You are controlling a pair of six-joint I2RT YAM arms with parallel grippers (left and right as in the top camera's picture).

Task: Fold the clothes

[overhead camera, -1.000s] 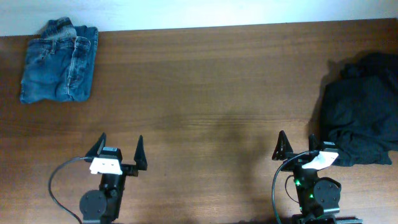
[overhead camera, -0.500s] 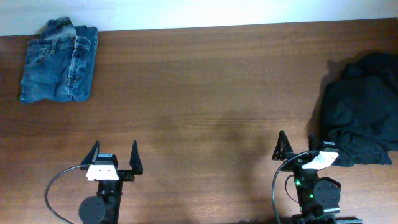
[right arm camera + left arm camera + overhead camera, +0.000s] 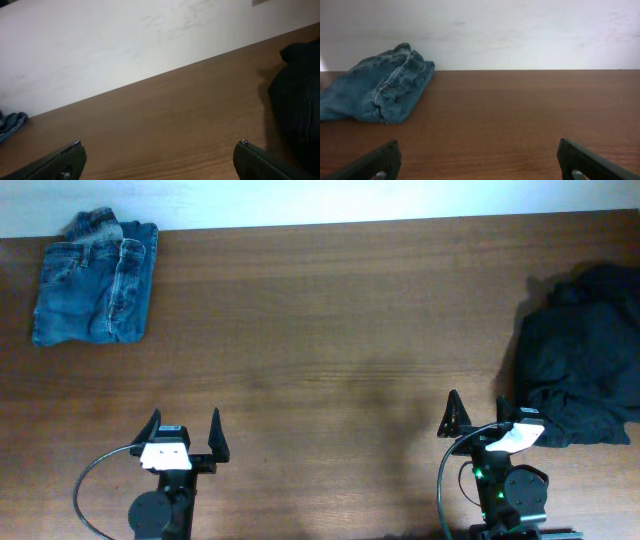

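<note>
Folded blue jeans (image 3: 95, 278) lie at the table's far left corner; they also show in the left wrist view (image 3: 377, 85). A folded black garment (image 3: 580, 360) lies at the right edge, and its edge shows in the right wrist view (image 3: 300, 100). My left gripper (image 3: 184, 425) is open and empty near the front edge, its fingers wide apart over bare wood (image 3: 479, 162). My right gripper (image 3: 478, 412) is open and empty near the front edge, just left of the black garment, also seen in the right wrist view (image 3: 160, 157).
The brown wooden table (image 3: 330, 330) spans the view, with a white wall (image 3: 520, 30) behind its far edge. A black cable (image 3: 90, 480) loops beside the left arm's base.
The left arm drew back toward the front edge and turned slightly to face straight ahead. The right arm and both garments have not moved.
</note>
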